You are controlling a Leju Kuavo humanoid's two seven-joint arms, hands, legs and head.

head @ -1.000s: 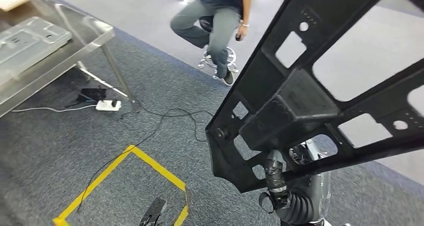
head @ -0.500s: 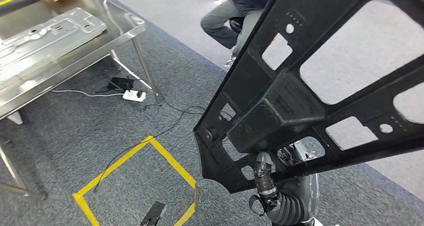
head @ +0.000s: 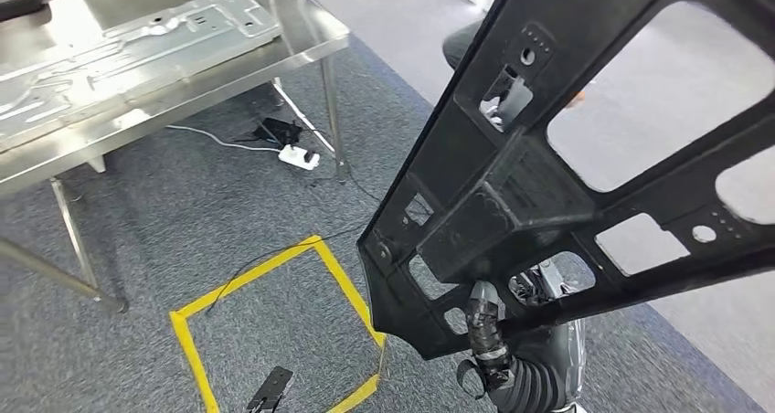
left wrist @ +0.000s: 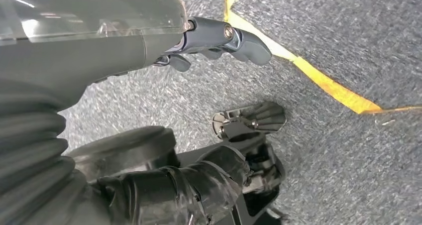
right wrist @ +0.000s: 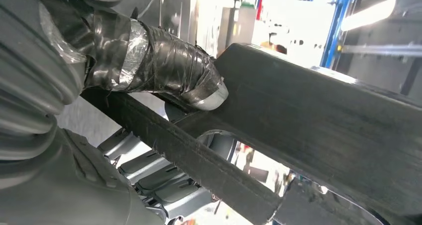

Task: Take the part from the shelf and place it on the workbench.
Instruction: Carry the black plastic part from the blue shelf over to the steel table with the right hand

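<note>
Head view has swung since the earlier frames, camera not objects: the shiny steel workbench now sits closer, and the large black plastic frame part with cut-outs is up off it, right of it, right hand gripping its lower rail. Left wrist view: left hand hangs empty, fingers loosely apart, over grey carpet. Right wrist view: taped thumb pinches a bar; risk is the wide part clipping the workbench edge or twisting out of the one-handed hold.

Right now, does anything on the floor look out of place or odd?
Yes. A white power strip and loose cables lie on the carpet by the steel workbench leg; one cable crosses the yellow tape square, which is untidy.
</note>
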